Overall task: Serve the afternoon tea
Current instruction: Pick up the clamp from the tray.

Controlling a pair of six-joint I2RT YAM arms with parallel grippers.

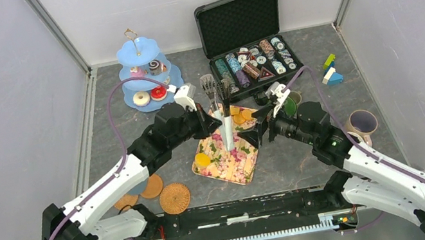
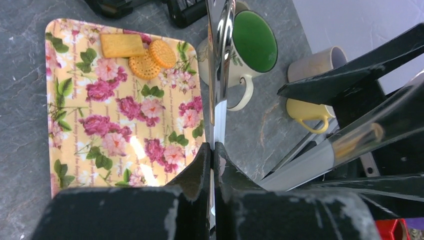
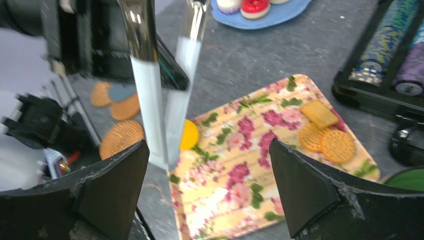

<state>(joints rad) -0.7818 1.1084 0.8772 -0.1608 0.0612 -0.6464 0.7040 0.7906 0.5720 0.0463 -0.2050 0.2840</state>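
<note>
Grey slate surface (image 1: 290,172) between white walls, seen from the top camera. At upper left stands a blue tiered stand (image 1: 140,54) bearing donuts (image 1: 141,98) and a swirl cake (image 1: 154,65). At upper centre lies an open black case (image 1: 239,21) of chips (image 1: 252,61), with blocks (image 1: 331,71) to its right. A floral tray (image 1: 230,162) sits at centre, carrying biscuits (image 1: 242,115) at its far end and one yellow biscuit (image 1: 202,159) at its near left. The left gripper (image 1: 215,121) is clamped on metal tongs (image 1: 226,127), held upright above the tray. The right gripper (image 1: 258,124) is spread wide just right of the tongs. The green mug (image 1: 290,105) stands behind it, and the lilac mug (image 1: 363,123) is further right. Coasters (image 1: 174,198) lie at lower left.

Left wrist view: the fingers meet on the thin tongs (image 2: 220,60) at bottom centre. The tray fills the left, with one square and two round biscuits at its top. The green mug is at top centre. The lilac mug and a yellow mug (image 2: 304,111) lie to its right, partly behind the right gripper.

Right wrist view: the fingers (image 3: 115,185) stand far apart at the lower corners, gripping nothing. The tongs' two arms hang at upper left, their ends above the tray's edge; contact cannot be told. The biscuits lie at right, the coasters at left, and the stand at top.
</note>
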